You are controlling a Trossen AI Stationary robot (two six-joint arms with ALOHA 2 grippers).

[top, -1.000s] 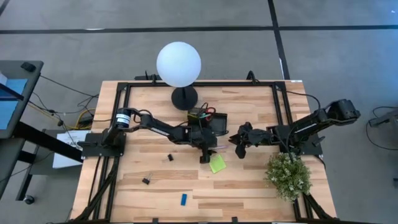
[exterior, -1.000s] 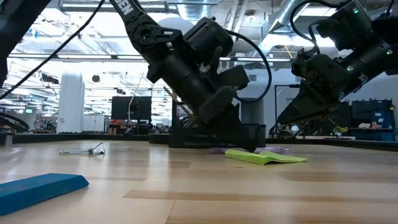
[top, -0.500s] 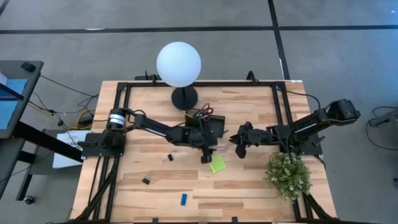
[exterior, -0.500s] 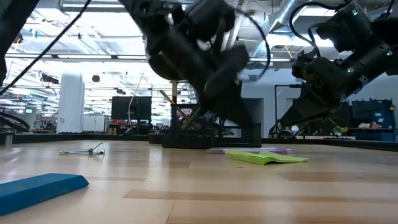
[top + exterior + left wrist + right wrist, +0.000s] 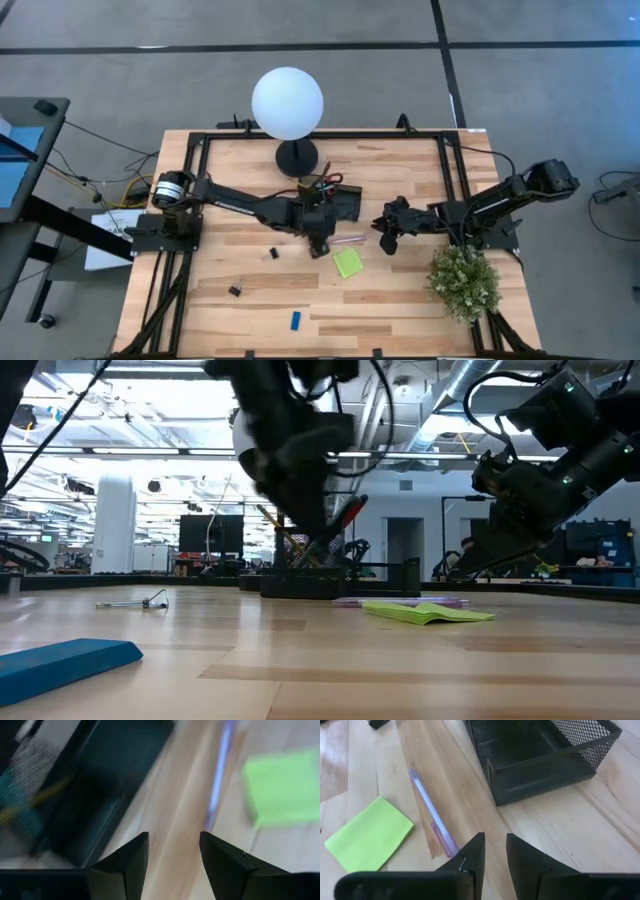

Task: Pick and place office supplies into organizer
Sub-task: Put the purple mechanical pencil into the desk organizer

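Note:
The black mesh organizer [image 5: 338,205] stands mid-table and holds pencils and a red-handled item [image 5: 325,181]. A pinkish-purple pen [image 5: 351,240] lies flat on the wood just near of it, and the lime-green sticky pad [image 5: 348,262] lies flat nearer still. My left gripper [image 5: 318,244] is open and empty, raised above the table beside the organizer's near left corner. Its wrist view [image 5: 174,845] shows the pen [image 5: 220,770] and the pad [image 5: 282,787]. My right gripper [image 5: 385,240] hovers right of the pen, empty, its fingers [image 5: 472,852] a little apart.
A white globe lamp [image 5: 288,103] on a round black base [image 5: 296,157] stands at the far edge. A potted plant [image 5: 465,280] stands near right. Two black clips [image 5: 272,253] [image 5: 235,291] and a blue eraser [image 5: 296,320] lie on the near left wood.
My left gripper has risen from the table beside the pen and sticky pad and drawn a little toward the table's left. The pen, which it covered before, now shows whole in the high view. The pen and pad lie as before.

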